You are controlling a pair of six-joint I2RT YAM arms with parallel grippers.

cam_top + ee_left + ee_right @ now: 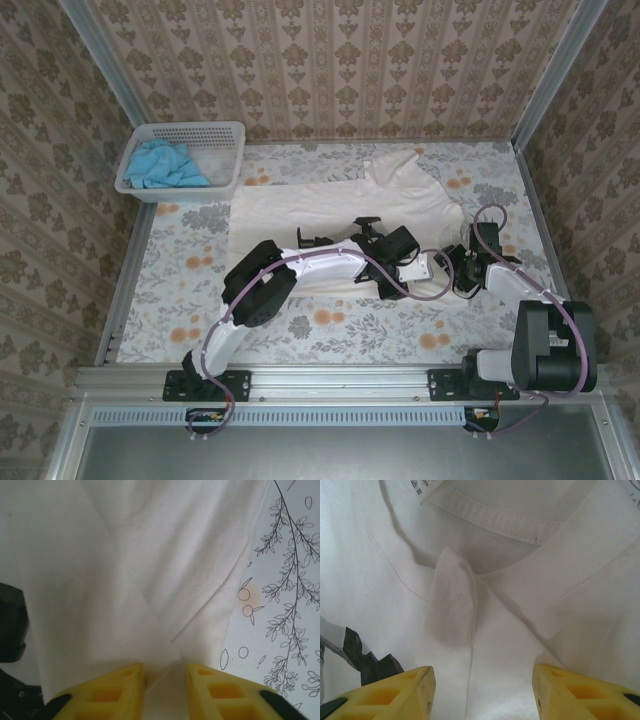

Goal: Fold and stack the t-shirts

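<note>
The yellow fingers of the left claw (165,672) sit closest to the lens, drawn close together and still closing over the cream shirt (300,205). From there the creases fan out away from the claw across the cloth. The right claw (482,680) is spread wide and grips nothing. It hangs just over the shirt's collar (495,510), which lies straight ahead of it with a small puckered ridge between the fingers.

From above, the cream shirt lies flat on the flowered worktop (330,330). Its long axis runs left to right, with the collar end toward the right arm and the hem toward the left side. So the right arm is the nearer one to the neck, while the left arm reaches across to the middle of the body. As I judge it, the fold turns on lifting along that axis.

Count: two shirts, two claws, one basket (190,128). The blue shirt (165,165) is bunched inside the basket at the far left corner, well apart from both claws.
</note>
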